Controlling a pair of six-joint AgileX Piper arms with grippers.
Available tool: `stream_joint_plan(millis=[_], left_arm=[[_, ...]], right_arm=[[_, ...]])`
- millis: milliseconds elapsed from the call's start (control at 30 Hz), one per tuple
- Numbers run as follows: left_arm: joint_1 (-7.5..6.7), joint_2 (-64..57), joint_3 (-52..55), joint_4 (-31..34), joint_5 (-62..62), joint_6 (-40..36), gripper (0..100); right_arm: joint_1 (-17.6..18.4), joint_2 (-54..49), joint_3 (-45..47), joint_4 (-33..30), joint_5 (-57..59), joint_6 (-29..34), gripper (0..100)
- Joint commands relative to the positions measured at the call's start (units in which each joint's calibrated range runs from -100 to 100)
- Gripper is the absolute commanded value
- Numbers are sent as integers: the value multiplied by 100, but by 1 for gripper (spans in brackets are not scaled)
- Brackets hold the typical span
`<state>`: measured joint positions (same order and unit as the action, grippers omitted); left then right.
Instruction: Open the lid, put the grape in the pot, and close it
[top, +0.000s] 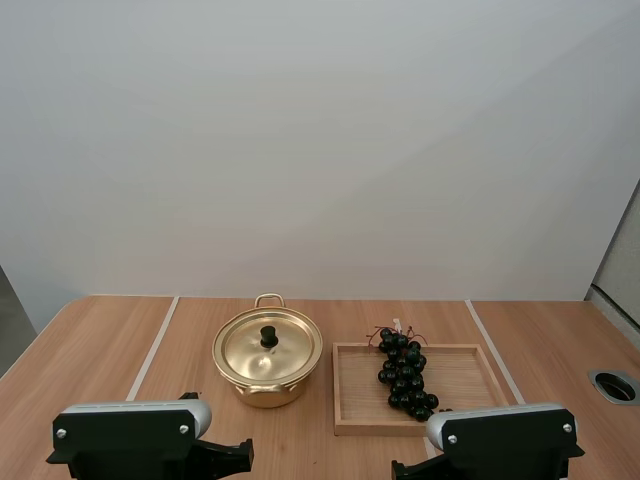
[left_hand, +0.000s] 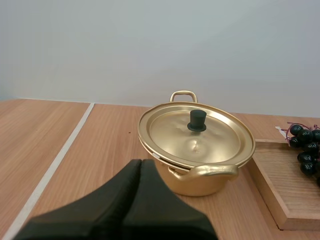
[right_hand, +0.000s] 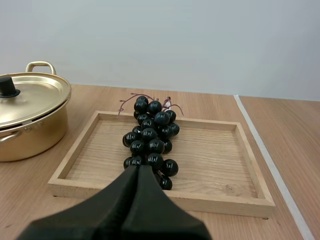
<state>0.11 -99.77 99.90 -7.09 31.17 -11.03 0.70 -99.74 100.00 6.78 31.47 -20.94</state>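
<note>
A gold pot (top: 267, 360) stands on the table with its lid (top: 268, 346) on, a black knob (top: 269, 336) at the lid's middle. To its right a bunch of dark grapes (top: 404, 372) lies in a wooden tray (top: 465, 385). In the left wrist view my left gripper (left_hand: 141, 165) is shut on nothing, its fingers one dark wedge just short of the pot (left_hand: 196, 150) and its lid (left_hand: 196, 134). My right gripper (right_hand: 138, 170) is shut too, its tip at the near end of the grapes (right_hand: 150, 137) over the tray's front rim (right_hand: 160, 196).
Pale lines (top: 152, 347) run across the wooden table on both sides of the pot and tray. A round grey grommet (top: 614, 385) sits in the table at the far right. Both grippers hover over the near edge.
</note>
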Motion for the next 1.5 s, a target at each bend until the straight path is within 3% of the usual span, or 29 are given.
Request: stream_joint_plan(millis=[0, 933, 1067, 1200, 1367, 1467], left_arm=[[9, -23, 10, 54, -40, 1, 0], [9, -23, 10, 54, -40, 1, 0], [9, -23, 10, 54, -40, 1, 0], [9, -23, 10, 54, 88, 0, 0], [9, -23, -871, 59, 556, 0, 0], [9, -23, -1541, 154, 883, 0, 0]], right_arm=[[-13, -26, 0, 15, -22, -34, 0], [-13, -26, 0, 15, -22, -34, 0], [-13, -26, 0, 545, -22, -23, 0], [-13, -26, 0, 549, -39, -23, 0], [-13, -26, -375, 562, 39, -23, 0], [-13, -26, -1213, 536, 952, -23, 0]])
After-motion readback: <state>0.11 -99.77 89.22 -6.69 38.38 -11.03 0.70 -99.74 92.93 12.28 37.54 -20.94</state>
